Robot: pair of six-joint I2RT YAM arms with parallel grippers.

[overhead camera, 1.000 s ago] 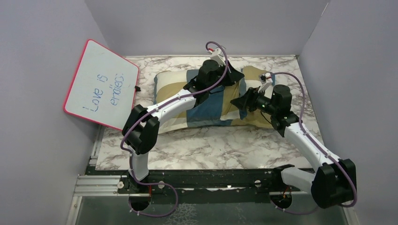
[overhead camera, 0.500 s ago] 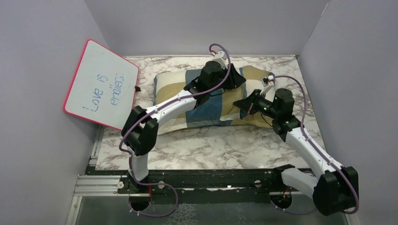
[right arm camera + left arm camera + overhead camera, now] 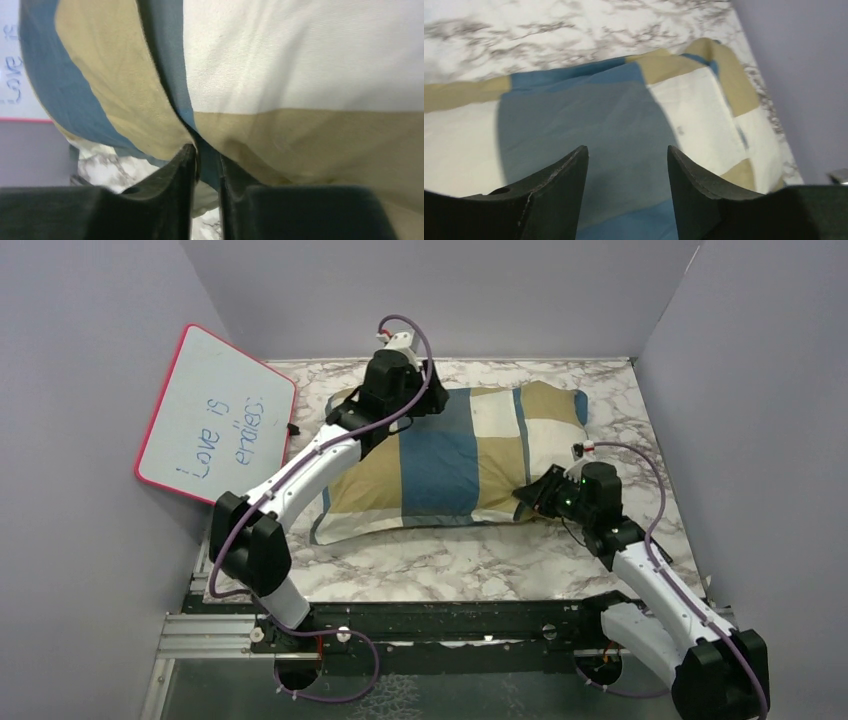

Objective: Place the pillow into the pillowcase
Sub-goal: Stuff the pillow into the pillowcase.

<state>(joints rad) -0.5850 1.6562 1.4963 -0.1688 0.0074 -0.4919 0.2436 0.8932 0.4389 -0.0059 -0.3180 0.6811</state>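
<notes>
The pillowcase (image 3: 450, 455), checked in blue, tan and cream, lies plump across the marble table (image 3: 440, 560). The pillow is hidden; I cannot see any white cushion outside the case. My left gripper (image 3: 432, 403) hovers over the case's far edge, near the middle. In the left wrist view it (image 3: 626, 148) stands open above the blue and cream blocks (image 3: 624, 115), with nothing between its fingers. My right gripper (image 3: 522, 500) is at the case's near right edge. In the right wrist view it (image 3: 206, 152) is shut on a blue fold of the pillowcase (image 3: 300, 75).
A pink-rimmed whiteboard (image 3: 215, 420) with handwriting leans against the left wall, close to the left arm's elbow. Purple walls (image 3: 740, 390) enclose the table on three sides. A black rail (image 3: 440, 625) runs along the near edge by the arm bases.
My left gripper let go, opened and swung from the right half of the case to the middle of its far edge. The right gripper drew back toward the near edge and shut on the fabric. The case now lies uncovered.
</notes>
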